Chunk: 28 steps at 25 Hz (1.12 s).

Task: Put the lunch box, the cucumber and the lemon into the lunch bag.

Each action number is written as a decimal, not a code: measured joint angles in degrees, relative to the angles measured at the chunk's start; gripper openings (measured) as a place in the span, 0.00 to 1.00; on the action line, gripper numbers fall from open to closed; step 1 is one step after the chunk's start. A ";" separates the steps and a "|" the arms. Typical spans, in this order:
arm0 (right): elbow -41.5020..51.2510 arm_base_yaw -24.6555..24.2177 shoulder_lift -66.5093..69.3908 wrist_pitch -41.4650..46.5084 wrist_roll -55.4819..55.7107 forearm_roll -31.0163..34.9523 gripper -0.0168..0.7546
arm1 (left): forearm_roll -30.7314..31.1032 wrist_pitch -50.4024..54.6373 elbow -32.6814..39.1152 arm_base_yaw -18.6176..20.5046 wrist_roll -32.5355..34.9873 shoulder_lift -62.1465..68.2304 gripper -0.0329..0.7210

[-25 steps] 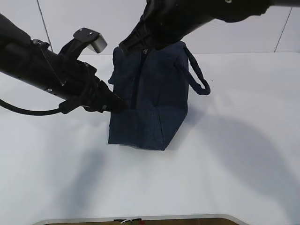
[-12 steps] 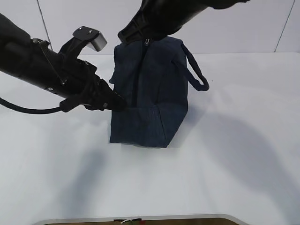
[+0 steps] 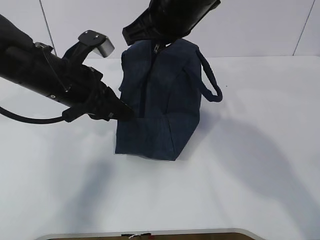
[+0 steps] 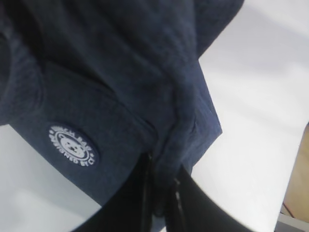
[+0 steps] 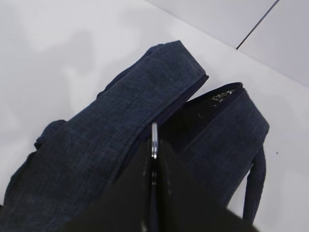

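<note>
So the lunch bag (image 3: 159, 100) is standing on the white bench (image 3: 250, 175), left pincer (image 4: 161, 193) pinching its side fabric to steady it, right pincer (image 5: 153, 159) clamped on the metal zipper pull (image 5: 154, 140) to open it.

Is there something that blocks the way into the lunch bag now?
Yes. The lunch bag is open only partly at its far end; the right claw, shut on the zipper pull, sits over the top. The left claw pinches the bag's side fabric.
</note>
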 joint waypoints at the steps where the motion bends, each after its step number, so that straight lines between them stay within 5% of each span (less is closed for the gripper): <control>1: -0.10 -0.26 0.00 0.44 0.00 1.13 0.03 | 0.10 0.00 0.00 0.00 0.00 0.00 0.04; 18: -0.55 -2.16 0.00 3.89 -2.68 21.66 0.03 | -4.48 -5.42 3.69 0.00 0.36 0.00 0.04; 28: -1.56 -2.16 0.00 3.89 -3.74 22.42 0.03 | -6.78 -6.54 3.69 0.00 0.48 0.00 0.04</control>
